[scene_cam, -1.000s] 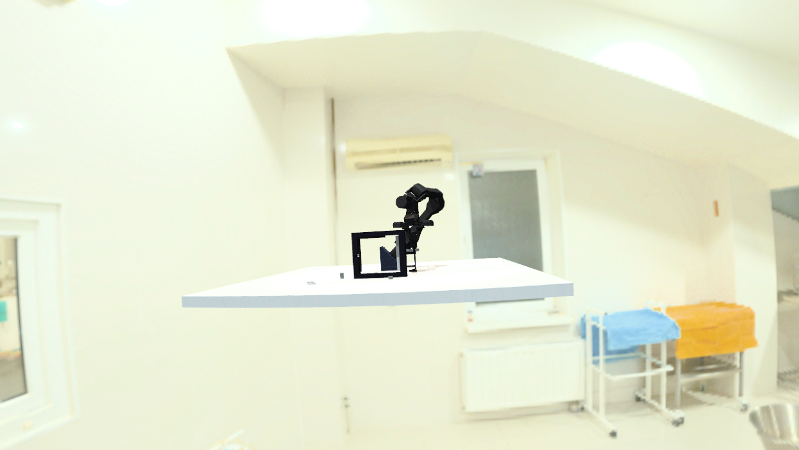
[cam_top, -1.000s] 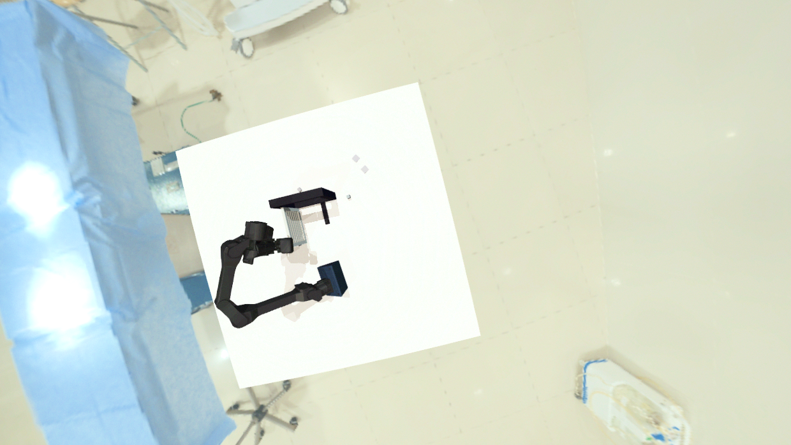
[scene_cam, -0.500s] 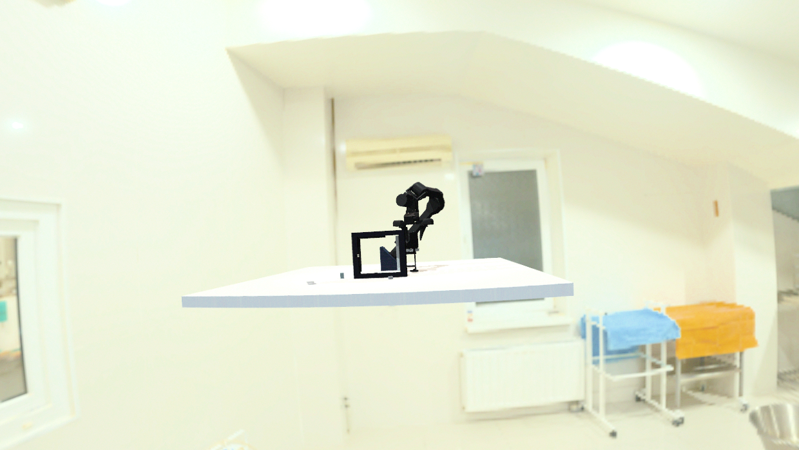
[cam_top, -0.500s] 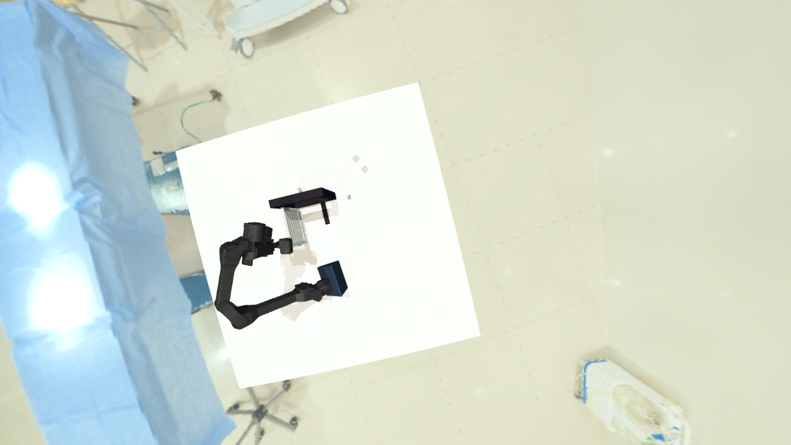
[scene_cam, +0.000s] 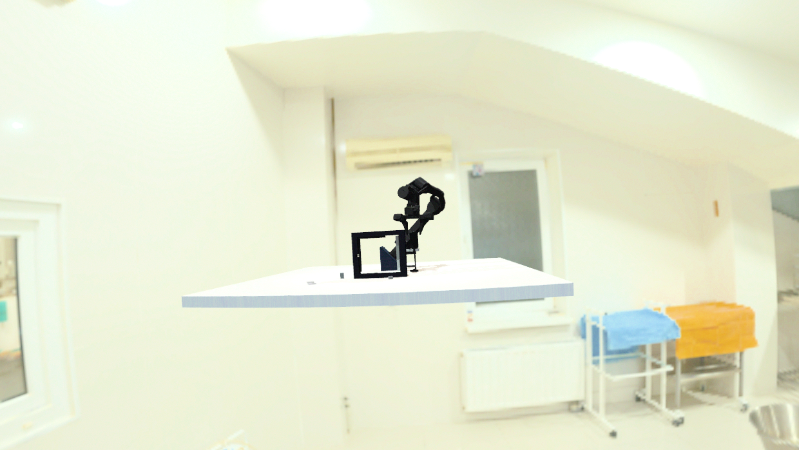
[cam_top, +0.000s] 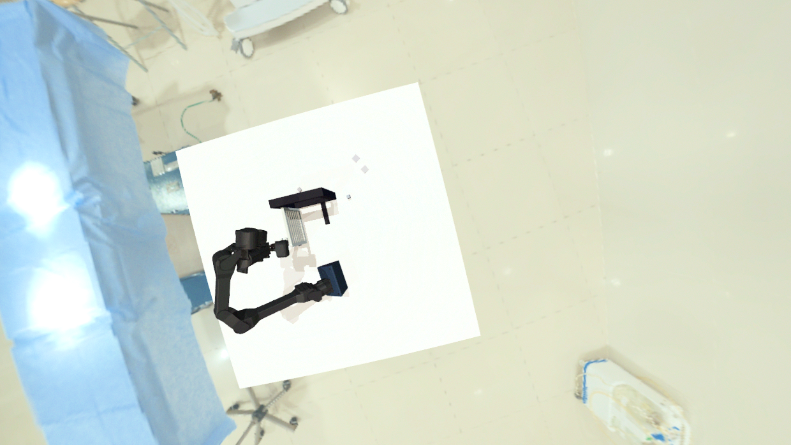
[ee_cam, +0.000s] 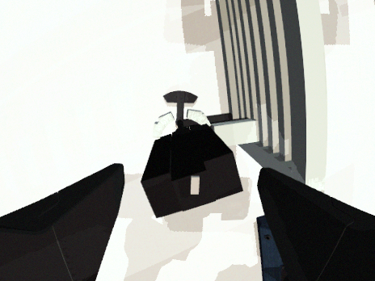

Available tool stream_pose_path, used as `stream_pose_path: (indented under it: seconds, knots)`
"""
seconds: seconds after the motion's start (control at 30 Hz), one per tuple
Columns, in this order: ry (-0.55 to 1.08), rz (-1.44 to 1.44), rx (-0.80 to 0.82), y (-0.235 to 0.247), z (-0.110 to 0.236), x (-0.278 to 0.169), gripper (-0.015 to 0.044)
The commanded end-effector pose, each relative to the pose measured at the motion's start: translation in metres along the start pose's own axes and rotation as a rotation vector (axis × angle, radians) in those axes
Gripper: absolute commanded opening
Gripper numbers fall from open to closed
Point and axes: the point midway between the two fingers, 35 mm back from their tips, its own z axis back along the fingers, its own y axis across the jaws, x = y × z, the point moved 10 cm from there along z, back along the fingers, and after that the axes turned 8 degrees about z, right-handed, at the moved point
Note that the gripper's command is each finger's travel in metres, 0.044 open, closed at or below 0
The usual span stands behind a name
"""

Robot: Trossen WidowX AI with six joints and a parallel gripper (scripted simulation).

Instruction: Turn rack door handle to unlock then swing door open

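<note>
The slatted door [cam_top: 295,227] [ee_cam: 259,73] stands out roughly square to the black frame [cam_top: 301,197] [scene_cam: 355,254]. The dark upright handle [scene_cam: 413,241] [ee_cam: 186,161] is at the door's free end, joined to it by a pale bracket [ee_cam: 236,132]. My gripper [scene_cam: 413,229] [ee_cam: 192,175] is open, pointing down from above the handle. In the wrist view the handle's block lies between the spread fingers, with a visible gap on both sides. The arm hides the handle in the top view. I cannot tell the handle's exact turn.
The arm's blue base block [cam_top: 339,278] [scene_cam: 385,260] stands on the white table [cam_top: 398,276] [scene_cam: 251,289], near the door's free end. A black bar [cam_top: 325,214] sticks out from the frame's other side. Small grey pieces [cam_top: 355,157] [cam_top: 348,196] lie beyond the frame.
</note>
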Motion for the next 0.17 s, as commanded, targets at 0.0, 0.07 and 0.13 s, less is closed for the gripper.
stream_pose_path:
  seconds: [0.0,0.07,0.13]
  knots:
    - [-0.029,-0.006,-0.016,0.0018,0.0087,-0.0035,0.0298]
    - [-0.043,-0.009,-0.021,0.0024,0.0125,-0.0050,0.0298]
    - [-0.058,-0.011,-0.027,0.0030,0.0162,-0.0066,0.0298]
